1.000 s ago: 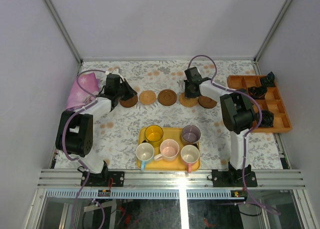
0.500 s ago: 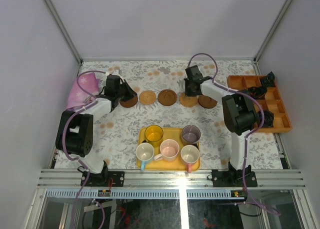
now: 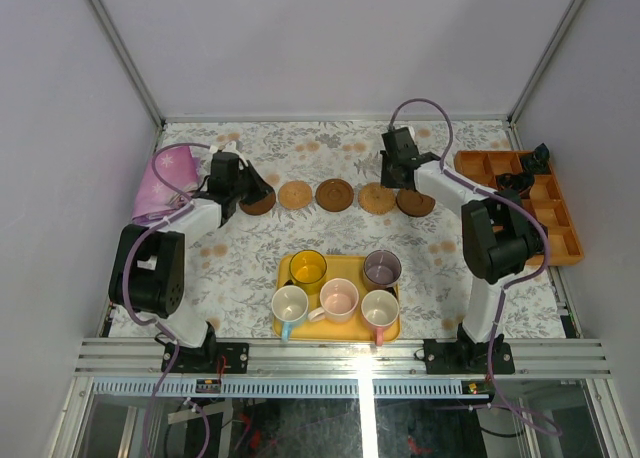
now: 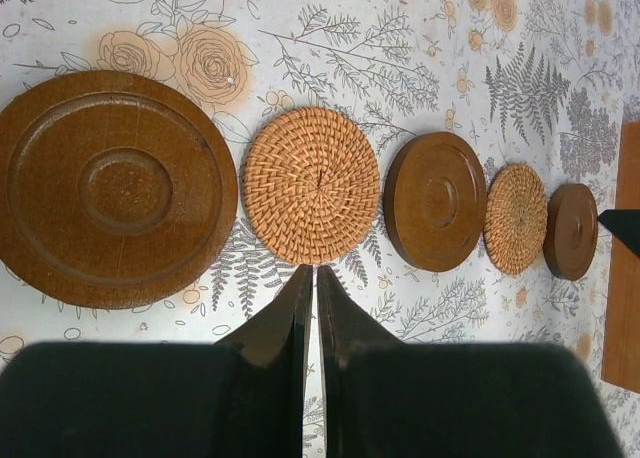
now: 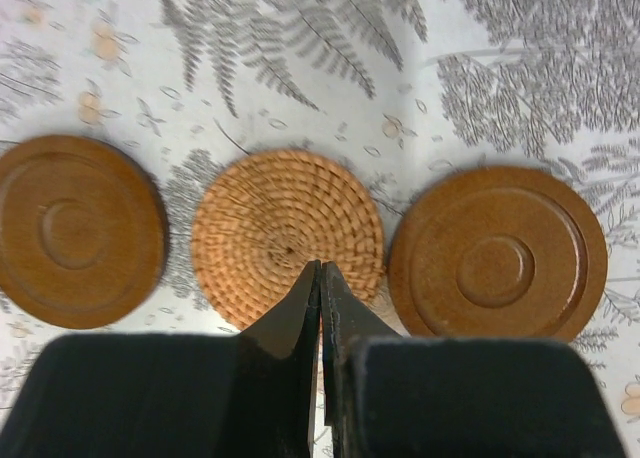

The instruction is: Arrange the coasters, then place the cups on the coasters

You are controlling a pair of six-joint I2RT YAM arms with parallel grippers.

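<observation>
Several round coasters lie in a row across the table: dark brown (image 3: 334, 194), woven tan (image 3: 295, 194), dark brown, woven tan (image 3: 377, 198) and dark brown (image 3: 415, 203). My left gripper (image 3: 254, 191) partly covers the leftmost dark coaster (image 4: 115, 188). It is shut and empty (image 4: 310, 270), its tips just short of a woven coaster (image 4: 312, 184). My right gripper (image 3: 398, 178) is shut and empty (image 5: 320, 266), its tips over the other woven coaster (image 5: 287, 233), between two dark ones (image 5: 78, 228) (image 5: 498, 253). Several cups stand on the yellow tray (image 3: 338, 330): yellow (image 3: 308, 268), grey-purple (image 3: 382, 269), white-blue (image 3: 290, 305), pink (image 3: 339, 300) and pink (image 3: 380, 308).
An orange compartment tray (image 3: 495, 165) with small black objects sits at the right edge. A pink bag (image 3: 165, 183) lies at the far left beside the left arm. Grey walls close in the table on three sides.
My right arm has swung its wrist to the right and slightly back along the coaster row. The left arm and the coasters have hardly moved.
</observation>
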